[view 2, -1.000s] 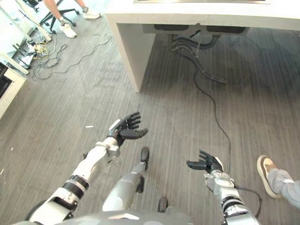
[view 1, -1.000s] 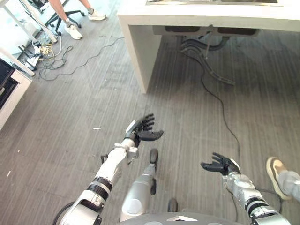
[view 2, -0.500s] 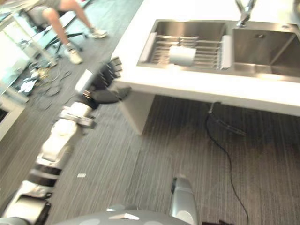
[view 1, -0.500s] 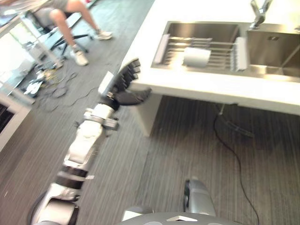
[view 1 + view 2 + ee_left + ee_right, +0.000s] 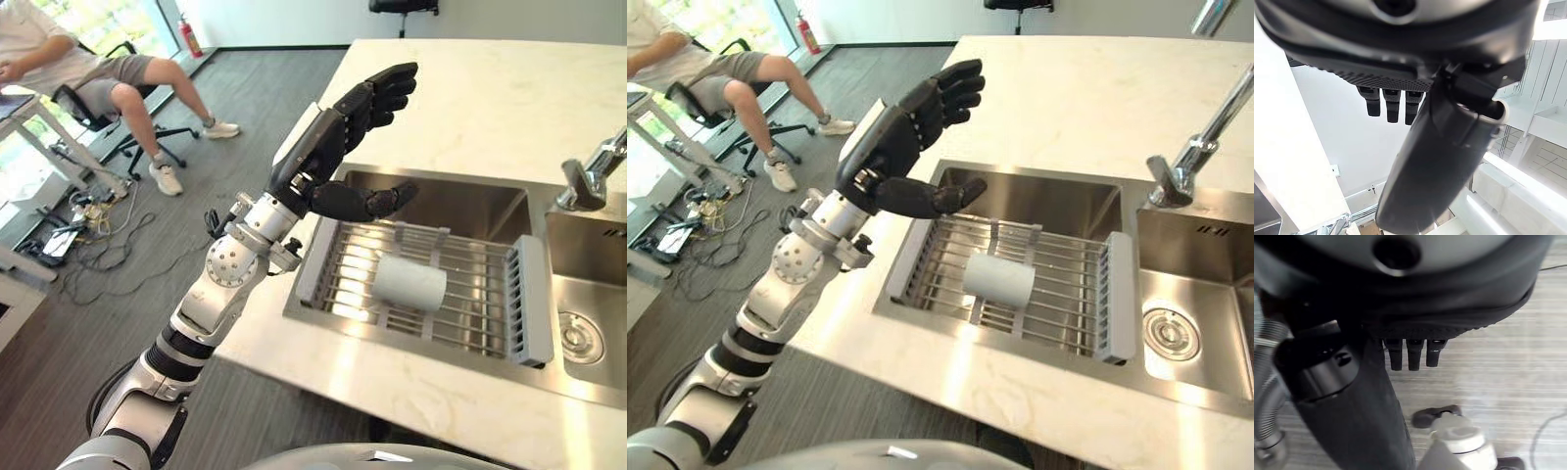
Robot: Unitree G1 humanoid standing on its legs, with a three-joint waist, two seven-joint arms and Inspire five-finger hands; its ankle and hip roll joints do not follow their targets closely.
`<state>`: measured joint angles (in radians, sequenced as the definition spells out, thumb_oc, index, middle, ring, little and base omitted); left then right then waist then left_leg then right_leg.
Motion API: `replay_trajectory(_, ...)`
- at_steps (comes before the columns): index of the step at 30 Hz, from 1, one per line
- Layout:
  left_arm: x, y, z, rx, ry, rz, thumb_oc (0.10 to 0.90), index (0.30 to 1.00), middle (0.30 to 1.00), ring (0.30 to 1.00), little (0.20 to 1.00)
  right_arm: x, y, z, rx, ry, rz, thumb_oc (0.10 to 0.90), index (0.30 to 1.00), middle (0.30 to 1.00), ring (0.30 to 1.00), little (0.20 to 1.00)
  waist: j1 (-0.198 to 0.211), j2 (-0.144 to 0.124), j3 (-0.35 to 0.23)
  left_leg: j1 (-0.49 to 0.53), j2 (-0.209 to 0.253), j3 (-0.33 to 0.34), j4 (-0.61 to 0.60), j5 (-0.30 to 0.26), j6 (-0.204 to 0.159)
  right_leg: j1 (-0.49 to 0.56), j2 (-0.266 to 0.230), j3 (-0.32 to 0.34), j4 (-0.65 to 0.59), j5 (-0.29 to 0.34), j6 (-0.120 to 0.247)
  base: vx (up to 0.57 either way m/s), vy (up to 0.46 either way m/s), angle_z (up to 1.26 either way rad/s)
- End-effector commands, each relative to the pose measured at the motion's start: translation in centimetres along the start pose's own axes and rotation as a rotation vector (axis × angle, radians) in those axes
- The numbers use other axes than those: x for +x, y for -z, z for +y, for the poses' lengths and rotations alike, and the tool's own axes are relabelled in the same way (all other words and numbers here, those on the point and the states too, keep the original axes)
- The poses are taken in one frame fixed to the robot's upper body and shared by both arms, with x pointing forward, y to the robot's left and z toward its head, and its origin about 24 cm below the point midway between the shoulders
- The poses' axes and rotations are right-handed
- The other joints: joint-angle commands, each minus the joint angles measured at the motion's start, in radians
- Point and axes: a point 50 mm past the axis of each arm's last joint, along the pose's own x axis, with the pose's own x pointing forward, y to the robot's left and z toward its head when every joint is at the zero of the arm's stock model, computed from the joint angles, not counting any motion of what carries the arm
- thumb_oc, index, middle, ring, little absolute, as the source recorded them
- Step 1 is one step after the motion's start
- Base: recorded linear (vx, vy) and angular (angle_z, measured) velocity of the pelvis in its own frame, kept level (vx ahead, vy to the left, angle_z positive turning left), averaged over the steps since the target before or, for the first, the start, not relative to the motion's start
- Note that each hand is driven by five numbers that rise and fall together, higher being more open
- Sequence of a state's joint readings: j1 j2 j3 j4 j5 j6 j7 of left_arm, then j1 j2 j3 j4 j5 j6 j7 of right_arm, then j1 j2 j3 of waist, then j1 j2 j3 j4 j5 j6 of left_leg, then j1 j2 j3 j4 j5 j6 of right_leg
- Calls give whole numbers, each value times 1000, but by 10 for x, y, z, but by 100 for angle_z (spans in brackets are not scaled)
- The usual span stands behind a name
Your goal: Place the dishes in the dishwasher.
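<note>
a pale stone counter (image 5: 470,88) holds a steel sink (image 5: 460,211); its wire rack (image 5: 470,294) carries a white cup (image 5: 409,282).

The left hand (image 5: 333,147) has risen from lower centre over the floor to upper centre, above the bench (image 5: 470,88).

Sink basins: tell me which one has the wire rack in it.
The left basin, nearest the raised left hand, holds the wire rack with a white cup lying on its side. The right basin, past the faucet, shows just a drain.
</note>
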<state>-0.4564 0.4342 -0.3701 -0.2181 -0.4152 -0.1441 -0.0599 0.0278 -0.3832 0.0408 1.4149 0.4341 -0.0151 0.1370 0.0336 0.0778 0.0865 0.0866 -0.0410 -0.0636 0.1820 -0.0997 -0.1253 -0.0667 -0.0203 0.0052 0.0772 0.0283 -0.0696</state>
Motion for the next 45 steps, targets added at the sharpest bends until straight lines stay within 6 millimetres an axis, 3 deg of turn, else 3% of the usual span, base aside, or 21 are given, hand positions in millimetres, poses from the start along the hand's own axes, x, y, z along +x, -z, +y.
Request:
replay_trajectory(1,26,-54,16,51,-33,-288,800,900,900,900,900,-1,-33,-8,57,22,-82,800,900,900,900,900,35,28,12,50,7,14,-77,34,55,8,16,68,114,-132,174,57,-3,-12)
replay_trajectory(7,26,-36,17,39,-37,-196,800,900,900,900,900,-2,15,-7,72,35,60,800,900,900,900,900,31,33,5,70,13,18,-109,26,63,40,24,70,79,-126,176,13,19,-8)
replay_trajectory(11,26,-27,15,33,-25,-152,800,900,900,900,900,-3,24,-7,80,38,89,800,900,900,900,900,33,33,6,74,13,27,-122,16,72,50,24,78,62,-115,182,-39,43,5)
replay_trajectory(14,24,-21,14,37,-8,-117,800,900,900,900,900,-1,16,-2,74,26,65,800,900,900,900,900,31,23,30,63,6,46,-143,-13,92,21,24,100,54,-86,198,-170,52,-8)
replay_trajectory(18,19,-18,21,83,-23,-89,800,900,900,900,900,3,-10,20,24,-23,-19,800,900,900,900,900,45,-17,69,1,-3,146,-160,-42,108,-92,47,147,21,22,272,-226,-29,-34)
replay_trajectory(19,19,-18,21,83,-23,-89,800,900,900,900,900,3,-10,20,24,-23,-19,800,900,900,900,900,45,-17,69,1,-3,146,-160,-42,108,-92,47,147,21,22,272,-133,-26,-66)
replay_trajectory(20,20,-17,20,80,-24,-88,800,900,900,900,900,4,-14,24,17,-35,-35,800,900,900,900,900,39,-21,80,-24,-2,153,-152,-37,111,-132,50,179,19,50,305,-188,-142,-77)
replay_trajectory(21,27,-8,12,49,-14,-68,800,900,900,900,900,4,-38,25,-6,-37,-68,800,900,900,900,900,45,-19,89,-54,14,127,-132,-32,109,-170,53,257,36,40,331,-285,-189,-83)
replay_trajectory(22,33,-8,4,29,23,-70,800,900,900,900,900,4,-47,31,27,-46,-86,800,900,900,900,900,79,-10,101,-62,23,120,-108,-37,115,-161,16,245,61,7,329,-239,-223,-52)
replay_trajectory(24,33,-5,2,13,34,-55,800,900,900,900,900,5,-52,37,49,-54,-87,800,900,900,900,900,122,0,106,-73,38,113,-80,-45,120,-125,-61,156,96,-45,261,-184,-175,5)
replay_trajectory(26,26,2,9,-4,14,-24,800,900,900,900,900,5,-44,36,57,-63,-76,800,900,900,900,900,135,-7,102,-93,71,142,-49,-41,114,-87,-159,63,142,-70,246,-163,-190,50)
replay_trajectory(27,26,2,9,-5,14,-23,800,900,900,900,900,5,-43,36,57,-63,-75,800,900,900,900,900,135,-6,100,-90,72,141,-49,-48,114,-84,-159,61,143,-77,247,-113,-276,36)
replay_trajectory(28,20,5,15,4,-2,-3,800,900,900,900,900,5,-25,34,85,-61,-27,800,900,900,900,900,149,-25,77,-110,97,153,-11,-51,103,-22,-231,63,178,-46,245,-53,-309,23)
replay_trajectory(29,16,6,19,9,-21,10,800,900,900,900,900,5,-11,33,97,-58,7,800,900,900,900,900,162,-48,60,-122,98,159,26,-66,99,42,-254,70,137,-29,254,-113,-446,-1)
replay_trajectory(31,5,9,28,30,-53,39,800,900,900,900,900,4,4,32,93,-65,48,800,900,900,900,900,170,-79,43,-142,116,186,67,-75,81,58,-253,63,93,-39,291,-108,-308,-3)
replay_trajectory(34,-7,11,41,77,-109,70,800,900,900,900,900,3,18,30,72,-67,88,800,900,900,900,900,176,-96,30,-146,146,196,96,-70,62,82,-203,59,33,-80,288,-126,-282,-79)
replay_trajectory(39,-14,12,49,145,-132,92,800,900,900,900,900,1,26,21,77,-46,103,800,900,900,900,900,153,-84,23,-116,178,176,38,-19,36,124,-141,32,18,-136,248,-117,-181,-8)
replay_trajectory(45,-13,17,43,161,-83,114,800,900,900,900,900,-2,41,18,121,-35,136,800,900,900,900,900,113,-64,-2,-72,188,156,-80,43,28,146,-103,13,13,-147,229,-51,-58,18)
